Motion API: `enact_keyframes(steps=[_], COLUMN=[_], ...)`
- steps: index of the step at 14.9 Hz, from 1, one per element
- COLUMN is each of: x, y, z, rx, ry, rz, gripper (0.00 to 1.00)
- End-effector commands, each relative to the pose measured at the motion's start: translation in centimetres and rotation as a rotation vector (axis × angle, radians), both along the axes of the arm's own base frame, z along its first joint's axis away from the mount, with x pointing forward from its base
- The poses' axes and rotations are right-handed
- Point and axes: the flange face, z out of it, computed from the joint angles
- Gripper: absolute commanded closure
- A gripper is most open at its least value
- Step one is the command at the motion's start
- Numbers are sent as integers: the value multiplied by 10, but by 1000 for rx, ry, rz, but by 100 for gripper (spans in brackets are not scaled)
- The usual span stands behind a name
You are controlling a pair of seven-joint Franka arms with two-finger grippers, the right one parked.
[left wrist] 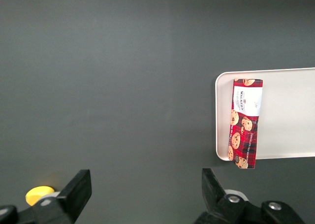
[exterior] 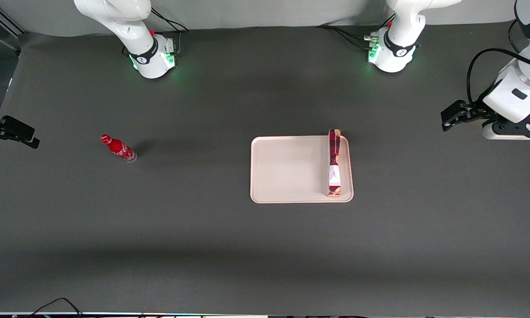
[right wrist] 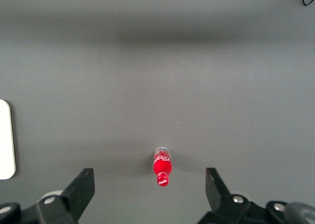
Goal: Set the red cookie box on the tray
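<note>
Tray [exterior: 287, 170] holds red cookie box [exterior: 334, 162]; end effector [left wrist: 146, 194] spread wide, barcode unseen.

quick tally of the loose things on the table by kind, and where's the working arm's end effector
Cookie boxes: 1, the red cookie box lying on the tray by its edge toward the working arm.
Trays: 1, the tray.
Bottles: 1, the red soda bottle toward the parked arm's end.
Other things: 1, the yellow thing by the working arm's end effector.
Total: 4.
The end effector hangs open, holding nothing, off toward the working arm's end, clear of the tray.
</note>
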Motion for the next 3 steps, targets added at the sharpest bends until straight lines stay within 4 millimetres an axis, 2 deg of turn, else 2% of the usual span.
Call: enact_keyframes(steps=[1,3], x=[0,2], y=[1,2], z=[8,9], rx=[-17,-18], ry=[-24,-19], rz=[-27,-26], gripper=[0,0])
